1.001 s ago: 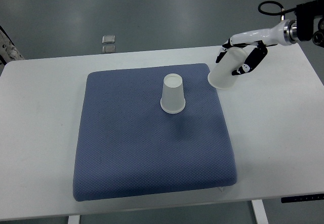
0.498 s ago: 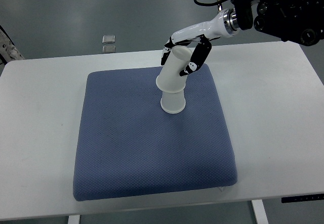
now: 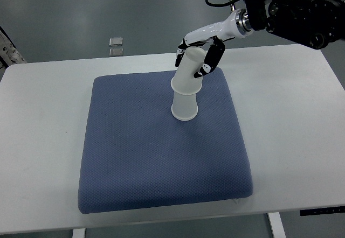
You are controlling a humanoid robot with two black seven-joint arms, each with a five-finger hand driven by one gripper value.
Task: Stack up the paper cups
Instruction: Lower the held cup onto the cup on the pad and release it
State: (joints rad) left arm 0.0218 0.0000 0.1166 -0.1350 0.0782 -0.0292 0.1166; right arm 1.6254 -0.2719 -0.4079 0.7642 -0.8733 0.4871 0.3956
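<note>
1. Gripping upper cup (image 3: 188,75) with right hand (image 3: 198,55), fingers (image 3: 209,61) wrapped round it.
2. Lowered mouth-down onto upturned cup (image 3: 184,107) on blue pad (image 3: 161,157); apparently not fully seated.
3. Resting on white desk (image 3: 43,119).

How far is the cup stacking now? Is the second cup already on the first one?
Nearly done. The lower cup stands upside down on the blue cushion. The right robot hand grips the upper cup, whose mouth already covers the lower cup's top, though it looks slightly tilted. What is left: push it down fully and let go.
</note>
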